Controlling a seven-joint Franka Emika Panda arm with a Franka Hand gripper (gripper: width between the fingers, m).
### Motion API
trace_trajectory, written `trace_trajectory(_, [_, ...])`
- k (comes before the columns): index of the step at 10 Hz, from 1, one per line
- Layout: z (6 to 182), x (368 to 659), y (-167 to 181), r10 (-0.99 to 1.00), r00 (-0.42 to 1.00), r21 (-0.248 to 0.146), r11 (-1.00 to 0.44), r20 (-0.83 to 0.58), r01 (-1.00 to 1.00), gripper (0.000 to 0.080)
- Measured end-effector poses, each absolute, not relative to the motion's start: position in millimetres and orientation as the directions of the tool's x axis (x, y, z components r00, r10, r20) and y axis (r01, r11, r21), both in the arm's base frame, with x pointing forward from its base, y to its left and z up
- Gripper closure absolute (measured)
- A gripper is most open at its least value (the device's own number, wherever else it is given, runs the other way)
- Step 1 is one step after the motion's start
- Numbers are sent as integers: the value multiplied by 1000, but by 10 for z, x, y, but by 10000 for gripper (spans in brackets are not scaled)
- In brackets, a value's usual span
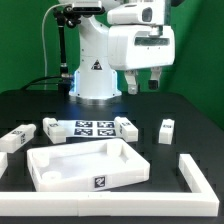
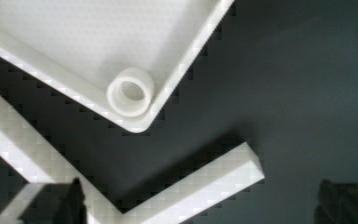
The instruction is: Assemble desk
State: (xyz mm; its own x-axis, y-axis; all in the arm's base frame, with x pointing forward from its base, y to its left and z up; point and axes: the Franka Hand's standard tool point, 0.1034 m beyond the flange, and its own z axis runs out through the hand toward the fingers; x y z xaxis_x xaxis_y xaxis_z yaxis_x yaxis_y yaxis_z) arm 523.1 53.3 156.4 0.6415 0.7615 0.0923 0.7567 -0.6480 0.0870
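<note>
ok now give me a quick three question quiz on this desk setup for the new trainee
1. True or false: the gripper is shut on a leg.
2. Where does the marker board lie? A) between the desk top and the robot base; B) inside the desk top; C) on top of the gripper.
3. Fill in: the lone leg stands off the exterior view's ____ side of the desk top.

Key: 1 false, it hangs open and empty above the table. 2 A. 3 right.
</note>
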Motion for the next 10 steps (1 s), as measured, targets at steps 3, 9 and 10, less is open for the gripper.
trace_trajectory(3, [1564,5231,533,761,642,87,-648,92,757,150])
trace_trajectory(9, [1631,5014,353,872,487,114,-490,56,864,150])
trace_trajectory(10, [1628,4949,317,896,443,115,-445,39,888,150])
